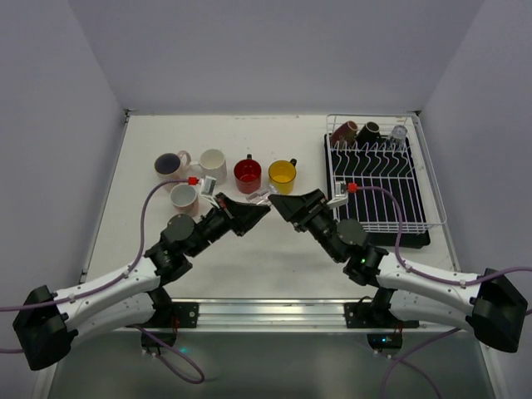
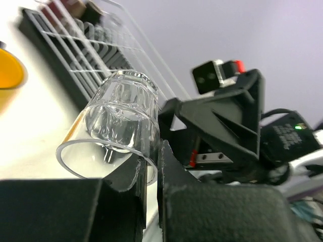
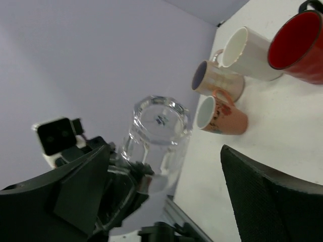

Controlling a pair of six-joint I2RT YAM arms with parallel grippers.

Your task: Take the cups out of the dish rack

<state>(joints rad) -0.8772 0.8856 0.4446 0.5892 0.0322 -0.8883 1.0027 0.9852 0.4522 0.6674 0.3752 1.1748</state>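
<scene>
A small clear glass hangs between both grippers above the table's middle. My left gripper is shut on its rim; in the left wrist view the fingers pinch the wall of the glass, which is tilted with its base toward the rack. My right gripper is open just right of it; in the right wrist view its jaws stand wide apart and the glass does not touch them. The white dish rack at the far right holds a brown mug, a black mug and a clear glass.
On the table left of the rack stand a purple-inside mug, a white mug, a red mug, a yellow mug and a pale flowered mug.
</scene>
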